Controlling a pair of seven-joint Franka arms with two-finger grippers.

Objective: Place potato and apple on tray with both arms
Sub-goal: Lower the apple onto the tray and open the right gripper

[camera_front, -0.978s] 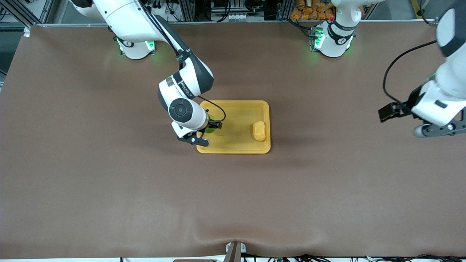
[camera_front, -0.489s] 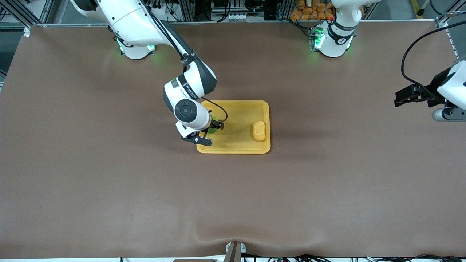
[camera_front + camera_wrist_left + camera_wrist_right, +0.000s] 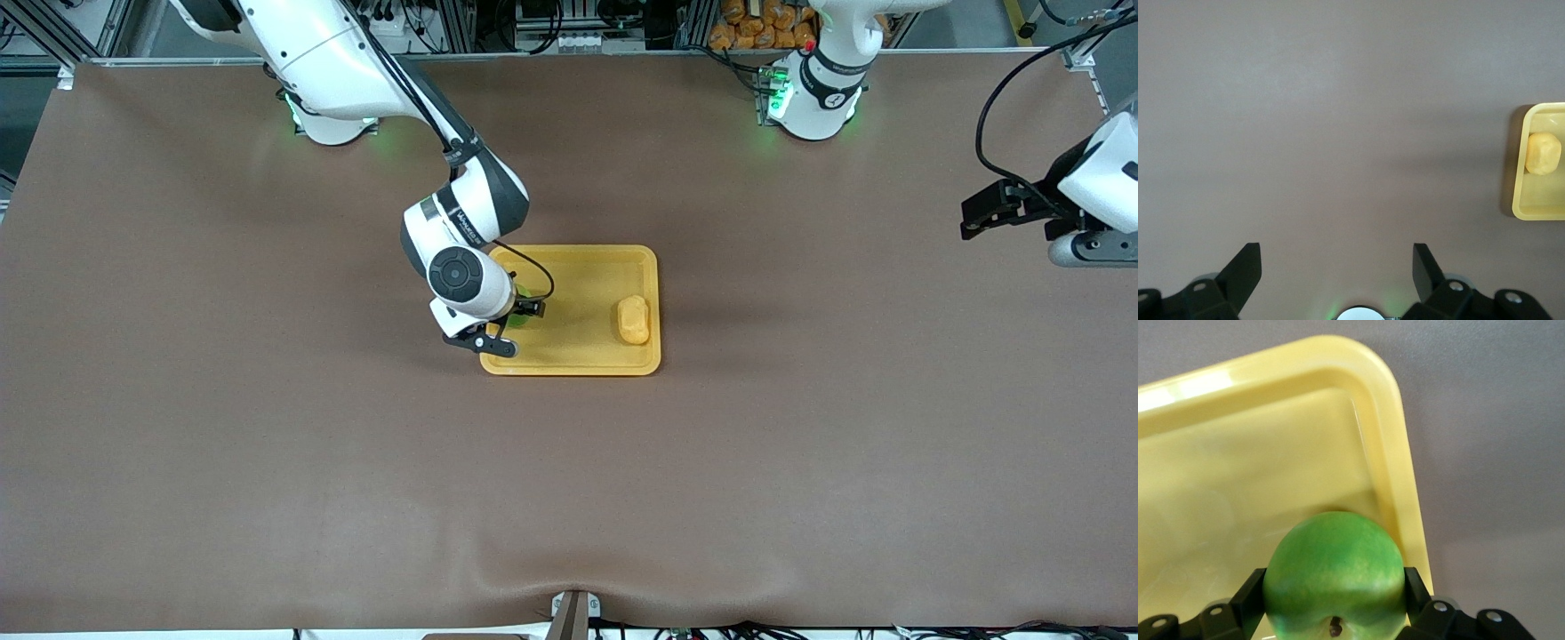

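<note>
The right gripper clasps the apple just above the tray, at its end toward the right arm; the potato already lies in the tray's other end. To finish well, lower until the apple touches the floor, clear of the raised rim, then part the fingers gently so it cannot roll. The left gripper waits spread and empty over bare table.
</note>
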